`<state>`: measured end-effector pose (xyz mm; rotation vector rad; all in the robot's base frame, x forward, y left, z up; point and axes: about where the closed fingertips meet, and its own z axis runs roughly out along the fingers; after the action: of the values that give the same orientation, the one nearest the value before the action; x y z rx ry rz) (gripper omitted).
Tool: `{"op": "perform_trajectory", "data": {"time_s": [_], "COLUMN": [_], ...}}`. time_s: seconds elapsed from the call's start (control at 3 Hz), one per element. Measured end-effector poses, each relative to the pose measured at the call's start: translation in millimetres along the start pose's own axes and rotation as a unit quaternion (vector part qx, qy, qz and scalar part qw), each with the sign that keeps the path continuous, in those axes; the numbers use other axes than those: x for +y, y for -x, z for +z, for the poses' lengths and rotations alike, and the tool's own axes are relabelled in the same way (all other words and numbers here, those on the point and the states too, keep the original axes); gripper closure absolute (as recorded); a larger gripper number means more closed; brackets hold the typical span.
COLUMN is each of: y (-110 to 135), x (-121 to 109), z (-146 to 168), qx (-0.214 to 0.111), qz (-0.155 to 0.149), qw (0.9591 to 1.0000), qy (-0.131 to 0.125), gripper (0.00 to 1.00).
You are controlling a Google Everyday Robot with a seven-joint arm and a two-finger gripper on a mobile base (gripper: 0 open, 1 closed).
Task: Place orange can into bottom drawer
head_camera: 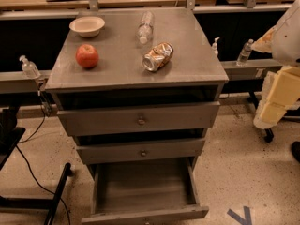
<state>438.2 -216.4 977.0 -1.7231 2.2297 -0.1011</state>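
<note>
Camera view: orange can (158, 56) dented, light, slick, on tabletop (117, 46); take mid-body; pincer (275, 102) far right, state cannot tell.

A rounded white arm (288, 37) at the right edge carries blocky cream-yellow jaws.

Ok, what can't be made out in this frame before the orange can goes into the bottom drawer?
Camera view only:
- tool: at the right edge, partly cut off by the frame.
- bottom drawer: open, but its knob is cut by the lower edge.
- orange can: lying on the cabinet top; its print is too small to read.
- top drawer and middle drawer: insides hidden by their fronts and shadow.
</note>
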Motion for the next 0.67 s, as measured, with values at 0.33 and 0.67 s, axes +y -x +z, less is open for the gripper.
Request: {"op": "perform_trajectory", "data": {"time_s": [0.33, 0.67], "y": [0.0, -1.6], "x": [0.0, -23.4], "z": [0.0, 0.0], "qx": [0.000, -0.005], "qz": [0.000, 0.027], "qw": [1.0000, 0.9996], "qy": [0.000, -0.007], "gripper": [0.00, 0.00]}}
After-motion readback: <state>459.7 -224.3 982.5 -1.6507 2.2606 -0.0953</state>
